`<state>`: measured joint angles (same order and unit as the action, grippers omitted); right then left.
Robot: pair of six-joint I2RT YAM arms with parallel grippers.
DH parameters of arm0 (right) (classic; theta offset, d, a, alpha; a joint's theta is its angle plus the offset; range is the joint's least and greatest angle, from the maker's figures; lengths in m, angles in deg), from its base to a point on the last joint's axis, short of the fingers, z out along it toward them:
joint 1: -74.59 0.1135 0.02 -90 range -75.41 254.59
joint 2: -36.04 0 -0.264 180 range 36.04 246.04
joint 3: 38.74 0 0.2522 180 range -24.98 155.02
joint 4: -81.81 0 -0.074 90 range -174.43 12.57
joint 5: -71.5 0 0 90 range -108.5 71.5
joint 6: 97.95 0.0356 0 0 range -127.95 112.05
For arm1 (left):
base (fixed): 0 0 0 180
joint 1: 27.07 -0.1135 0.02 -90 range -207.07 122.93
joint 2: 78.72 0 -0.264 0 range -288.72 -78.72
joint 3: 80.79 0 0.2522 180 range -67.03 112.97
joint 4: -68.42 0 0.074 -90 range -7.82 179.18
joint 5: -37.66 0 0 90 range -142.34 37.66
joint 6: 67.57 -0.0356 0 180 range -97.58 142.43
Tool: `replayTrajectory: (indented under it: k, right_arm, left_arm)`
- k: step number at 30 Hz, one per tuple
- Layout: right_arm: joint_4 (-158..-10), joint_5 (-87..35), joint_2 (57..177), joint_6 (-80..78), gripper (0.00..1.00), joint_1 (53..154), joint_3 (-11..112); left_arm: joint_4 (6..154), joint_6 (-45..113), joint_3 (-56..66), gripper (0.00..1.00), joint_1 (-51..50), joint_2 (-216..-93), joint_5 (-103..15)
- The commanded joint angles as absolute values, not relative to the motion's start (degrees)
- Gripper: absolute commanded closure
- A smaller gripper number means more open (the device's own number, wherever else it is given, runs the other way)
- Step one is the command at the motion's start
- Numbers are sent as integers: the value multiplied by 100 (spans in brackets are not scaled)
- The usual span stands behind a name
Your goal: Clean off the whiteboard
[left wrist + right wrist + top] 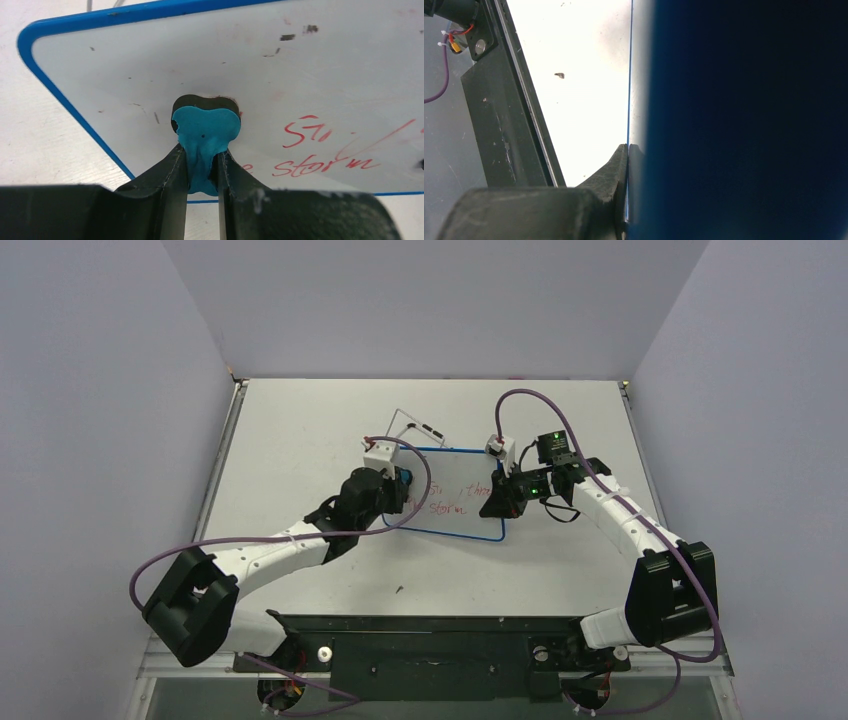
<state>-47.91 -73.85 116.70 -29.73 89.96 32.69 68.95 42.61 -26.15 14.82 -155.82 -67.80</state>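
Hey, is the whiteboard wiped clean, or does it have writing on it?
Not clean. Red writing shows on the whiteboard, beside the eraser held in the left gripper.

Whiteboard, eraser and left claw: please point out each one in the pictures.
whiteboard [452, 492]: top external view, middle of its white face.
eraser [206, 131]: left wrist view, middle of its teal top.
left claw [201, 156]: left wrist view, midway between its two fingertips.
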Motion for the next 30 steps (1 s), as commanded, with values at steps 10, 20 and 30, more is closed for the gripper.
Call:
replayTrajectory:
  k: [10, 20, 30]
  right_arm:
    - [-4091, -7223, 11709, -3230, 100, 9189, 3200]
    - [-4090, -7211, 11702, -3230, 100, 9194, 3205]
    - [-4087, -7212, 11718, -3238, 100, 9190, 3206]
  left_arm:
    - [6554, 4033, -2436, 100, 2124, -15788, -6687]
    - [6678, 4060, -2201, 100, 1490, -15633, -6764]
    - [6128, 3942, -2586, 100, 2171, -15808, -6454]
